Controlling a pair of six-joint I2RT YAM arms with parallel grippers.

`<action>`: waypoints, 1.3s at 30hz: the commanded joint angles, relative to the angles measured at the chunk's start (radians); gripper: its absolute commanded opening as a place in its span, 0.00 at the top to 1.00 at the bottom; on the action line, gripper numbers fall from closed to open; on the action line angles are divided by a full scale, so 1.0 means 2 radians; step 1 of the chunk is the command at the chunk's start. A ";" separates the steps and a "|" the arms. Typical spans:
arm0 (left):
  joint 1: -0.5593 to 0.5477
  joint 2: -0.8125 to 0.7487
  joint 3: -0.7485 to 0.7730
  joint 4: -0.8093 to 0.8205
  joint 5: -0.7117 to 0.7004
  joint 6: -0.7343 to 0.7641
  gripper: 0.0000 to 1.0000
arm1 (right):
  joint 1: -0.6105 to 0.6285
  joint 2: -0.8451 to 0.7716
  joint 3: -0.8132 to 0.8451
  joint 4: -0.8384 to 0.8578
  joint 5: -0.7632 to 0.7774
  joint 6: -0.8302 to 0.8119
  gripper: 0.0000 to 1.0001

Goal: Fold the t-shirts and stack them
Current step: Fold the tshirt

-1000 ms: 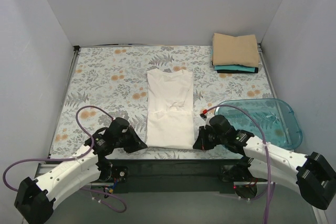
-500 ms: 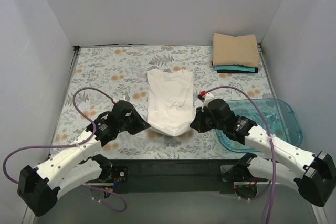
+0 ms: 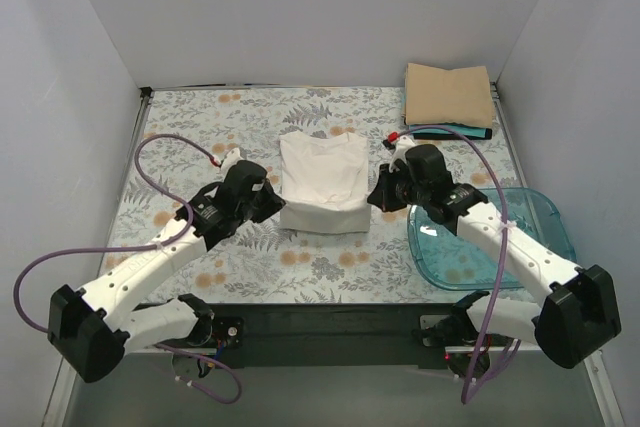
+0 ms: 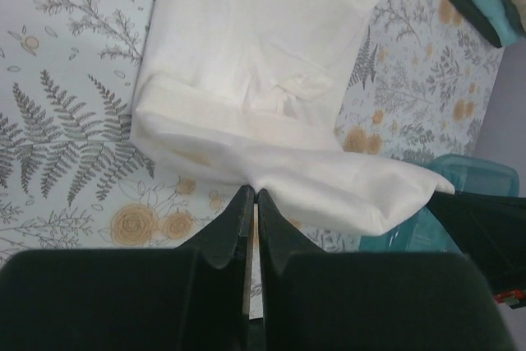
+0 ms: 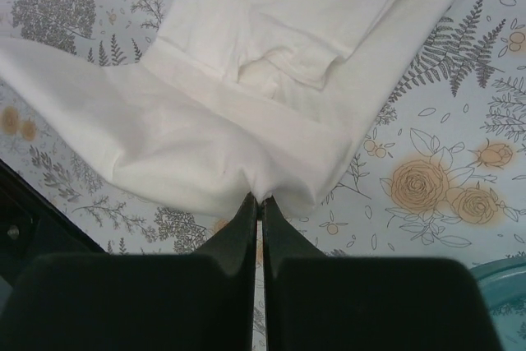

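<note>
Mid-fold at the centre of the table [image 3: 180, 137]: the white shirt [image 3: 322, 182], sleeves already tucked in, lies as a narrow strip with its near hem lifted and doubled toward the collar. The left gripper [image 3: 272, 199] and right gripper [image 3: 375, 197], arms reaching in from either side, each pinch a hem corner tight. 3 folded shirts [image 3: 448, 97] sit stacked at the far right corner; this one has yet to join them.

We see left hand [image 3: 270, 198] and right hand [image 3: 375, 197] moved from 6 o'clock edge of desk [image 3: 190, 137] toward 12 o'clock, each pinching near hem of off-white t-shirt [image 3: 322, 169]. Hem carried up over shirt body; shirt now doubled, much shorter, near edge raised.
</note>
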 commanded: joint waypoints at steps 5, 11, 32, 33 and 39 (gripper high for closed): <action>0.021 0.090 0.110 -0.001 -0.074 0.042 1.00 | -0.051 0.055 0.084 0.019 -0.098 -0.036 0.99; 0.043 0.153 0.173 0.017 -0.080 0.074 1.00 | -0.087 0.106 0.131 0.022 -0.137 -0.038 0.99; 0.119 0.295 0.284 0.089 -0.025 0.138 1.00 | -0.140 0.281 0.296 0.023 -0.241 -0.040 0.99; 0.122 0.300 0.287 0.091 -0.022 0.139 1.00 | -0.141 0.293 0.303 0.022 -0.242 -0.039 0.99; 0.144 0.347 0.307 0.101 -0.020 0.146 1.00 | -0.154 0.341 0.333 0.023 -0.261 -0.030 0.99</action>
